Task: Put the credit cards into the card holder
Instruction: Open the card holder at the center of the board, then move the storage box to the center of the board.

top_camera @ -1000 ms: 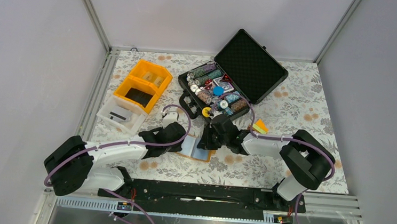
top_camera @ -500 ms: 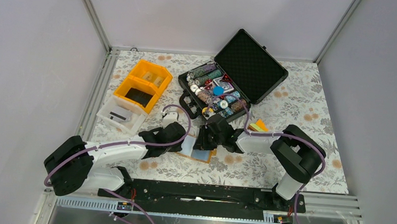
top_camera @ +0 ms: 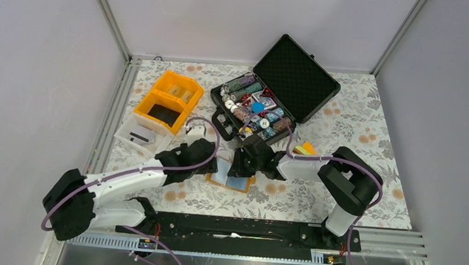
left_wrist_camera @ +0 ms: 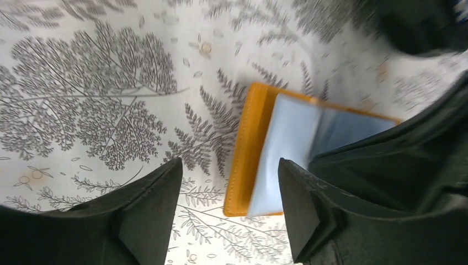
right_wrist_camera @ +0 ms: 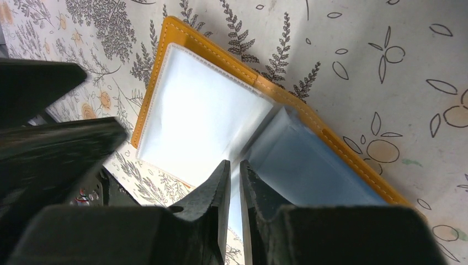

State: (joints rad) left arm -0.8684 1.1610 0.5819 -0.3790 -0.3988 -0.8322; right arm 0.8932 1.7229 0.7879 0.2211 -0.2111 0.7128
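The card holder (top_camera: pixel 231 180) lies open on the flowered cloth between my two grippers, orange cover down and pale blue-grey pockets up (right_wrist_camera: pixel 198 105). My left gripper (left_wrist_camera: pixel 230 165) stands open at its left edge (left_wrist_camera: pixel 245 154) and holds nothing. My right gripper (right_wrist_camera: pixel 235 164) is shut on a thin pale blue-grey leaf (right_wrist_camera: pixel 309 160) that rises from the holder's fold. I cannot tell whether that leaf is a credit card or a pocket. A loose grey card shows in the white tray. From above, the left gripper (top_camera: pixel 212 162) and right gripper (top_camera: pixel 240 166) face each other over the holder.
Behind the holder stands an open black case (top_camera: pixel 296 77) filled with poker chips (top_camera: pixel 253 105). An orange compartment bin (top_camera: pixel 168 99) and a white tray (top_camera: pixel 143 137) sit at the back left. A small coloured stack (top_camera: pixel 307 149) lies just behind the right arm.
My left gripper has opened and its arm has shifted slightly left and back. My right gripper moved a little left over the holder and stays shut.
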